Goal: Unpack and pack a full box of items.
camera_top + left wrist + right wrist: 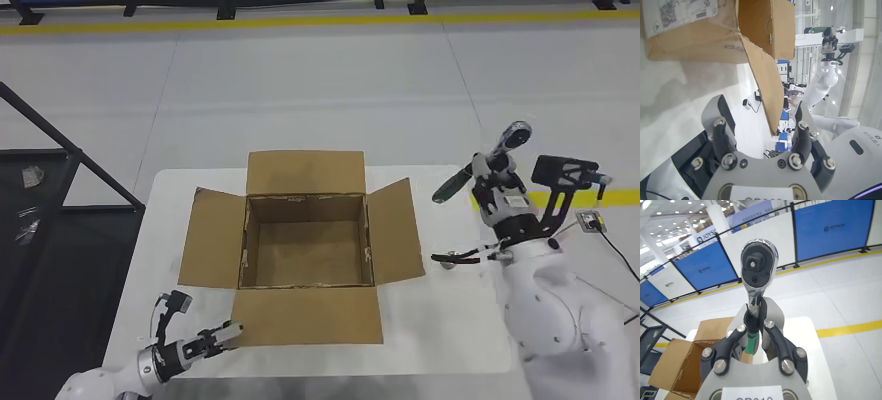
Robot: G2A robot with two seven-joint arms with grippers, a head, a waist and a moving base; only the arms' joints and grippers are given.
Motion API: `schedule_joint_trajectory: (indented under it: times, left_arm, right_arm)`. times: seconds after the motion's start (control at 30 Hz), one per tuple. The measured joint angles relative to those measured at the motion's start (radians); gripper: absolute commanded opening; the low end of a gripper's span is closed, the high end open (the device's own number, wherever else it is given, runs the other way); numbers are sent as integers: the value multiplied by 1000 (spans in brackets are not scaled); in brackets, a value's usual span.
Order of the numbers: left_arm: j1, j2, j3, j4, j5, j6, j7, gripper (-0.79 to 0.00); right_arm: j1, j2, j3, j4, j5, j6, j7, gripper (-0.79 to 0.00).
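Box [305, 172] sits open mid-counter [440, 310], all four flaps splayed outward. Right gripper [755, 313] clenched on ratchet wrench [758, 262] (green handle, chrome head up), held aloft right of box. Left gripper [762, 103] released, low beside box's near-left flap corner.

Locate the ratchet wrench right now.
The ratchet wrench is clamped in the right end effector, raised above the table near its right edge, just beyond the right flap of the open cardboard box in the top view.
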Motion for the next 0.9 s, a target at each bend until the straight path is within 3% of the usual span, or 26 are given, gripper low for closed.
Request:
schedule_joint_trajectory:
  times: [0.07, 0.47, 0.9]
  left_arm:
    - [2, 0, 5, -5, 1, -3, -1, -785]
    - [10, 5, 1, 1, -30, -7, -52, -785]
    - [26, 18, -24, 31, -79, -10, -177, -785]
  right_arm:
    - [47, -4, -59, 31, -18, -43, 45, -785]
    - [383, -52, -400, 317, -67, -287, 344, -785]
    - [607, -149, -689, 598, -67, -372, 464, -785]
